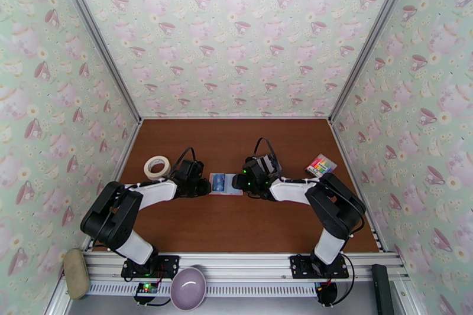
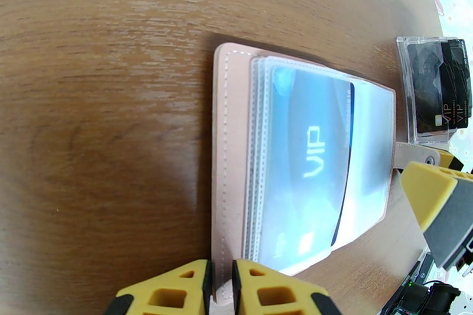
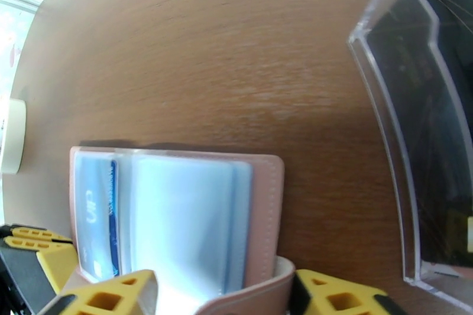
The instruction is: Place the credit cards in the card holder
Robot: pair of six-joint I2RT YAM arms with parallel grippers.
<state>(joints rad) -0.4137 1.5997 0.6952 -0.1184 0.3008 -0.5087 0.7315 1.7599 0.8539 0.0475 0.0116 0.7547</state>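
The pale pink card holder [image 1: 225, 184] lies open on the brown table between my two grippers, its clear sleeves [image 2: 319, 162] fanned out. A blue VIP credit card [image 2: 310, 153] sits inside one sleeve. More credit cards [image 2: 440, 88], dark ones, stand in a clear plastic box [image 3: 408, 150] just beyond the holder. My left gripper [image 2: 222, 286] is shut on the holder's pink stitched edge [image 2: 223, 150]. My right gripper [image 3: 224, 301] stands open, its jaws astride the opposite curled pink cover [image 3: 263, 292] and the sleeves [image 3: 183, 216].
A white tape roll [image 1: 156, 166] lies left of the left arm. A rainbow-striped rectangle [image 1: 320, 165] sits near the right wall. A purple bowl [image 1: 188, 288] rests on the front rail. Patterned walls close in three sides.
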